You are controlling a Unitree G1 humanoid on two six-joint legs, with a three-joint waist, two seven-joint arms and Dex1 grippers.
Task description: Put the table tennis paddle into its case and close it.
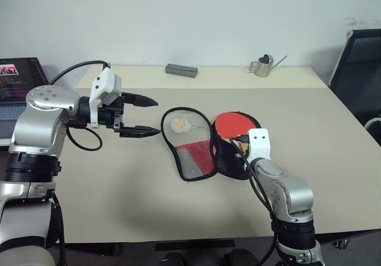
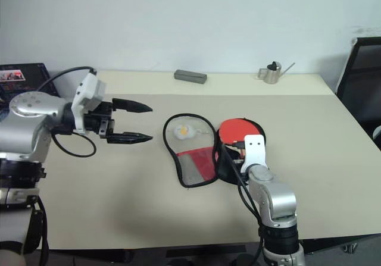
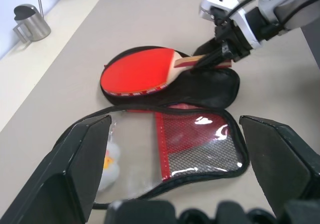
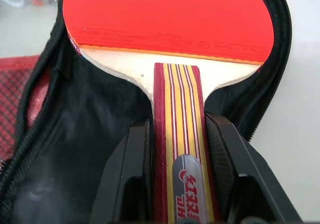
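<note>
The case (image 1: 191, 159) lies unzipped and spread flat in the middle of the table, its mesh and clear flap to the left and its black half (image 3: 210, 86) to the right. On the black half rests the table tennis paddle (image 1: 233, 125), red face up and handle pointing toward me. My right gripper (image 4: 177, 129) is shut on the striped wooden handle (image 4: 176, 98), one finger on each side. A small white-yellow charm (image 1: 178, 124) sits inside the left flap. Left of the case and above the table hovers my left gripper (image 1: 146, 117), open, with nothing in it.
A grey rectangular box (image 1: 181, 70) and a small metal watering can (image 1: 262, 65) stand along the table's far edge. A laptop (image 1: 18, 78) sits off to the far left, and a black chair (image 1: 360, 63) stands beyond the table's right side.
</note>
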